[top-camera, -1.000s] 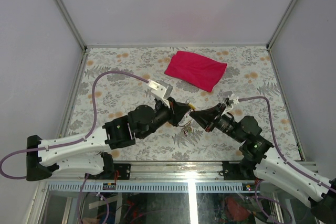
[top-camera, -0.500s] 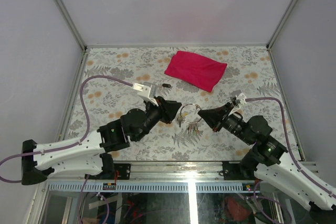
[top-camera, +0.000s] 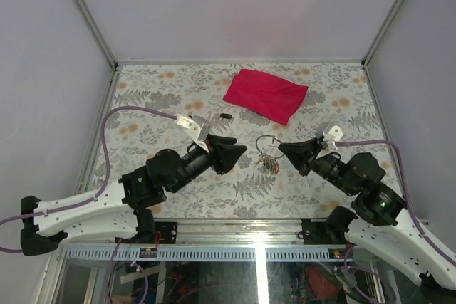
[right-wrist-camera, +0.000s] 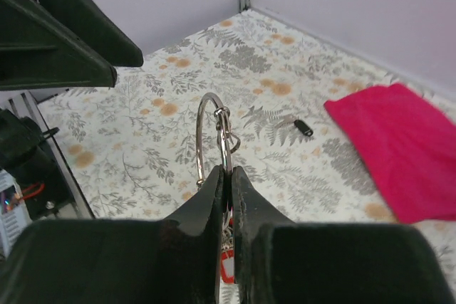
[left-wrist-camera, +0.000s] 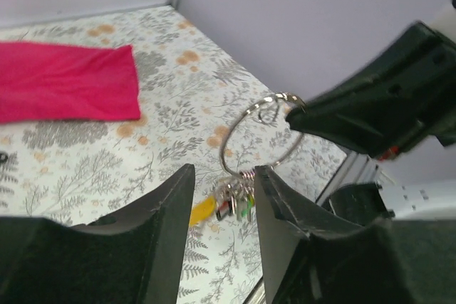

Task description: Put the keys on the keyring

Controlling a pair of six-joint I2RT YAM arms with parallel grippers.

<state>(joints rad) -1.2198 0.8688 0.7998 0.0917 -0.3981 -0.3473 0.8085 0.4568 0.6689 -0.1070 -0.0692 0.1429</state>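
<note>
Two tools are facing each other across one keyring

A flowered surface point(top-camera: 171, 97), pale with grey leaves and orange blossoms, is lying under my arms. Plain pale walls point(top-camera: 235, 5) are closing it in on three sides, with metal posts point(top-camera: 85, 12) rising at the far corners. A magenta cloth point(top-camera: 266, 95) is lying flat near the far edge. A small black item point(top-camera: 226, 116) is lying near the cloth's left corner, not touching it.

I am pinching the keyring point(right-wrist-camera: 212, 133) in my right tool point(right-wrist-camera: 225, 176), whose fingers are pressing together on the wire at the ring's near side. In that wrist view the ring is standing almost edge-on, rising from the fingertips and reaching away from me toward my left tool point(left-wrist-camera: 223, 174). From above, it is sitting between the two tool tips, over the middle of the surface and well on the near side of the cloth.

The bunch of keys point(left-wrist-camera: 235, 204) is hanging from the ring's lowest part, with the keys' long axes pointing down toward the surface. Yellow, red and green heads are showing, and I cannot tell whether they are touching the surface.

My left tool is standing partly parted and is holding nothing. The ring is hanging just beyond its fingertips, not between them.
</note>
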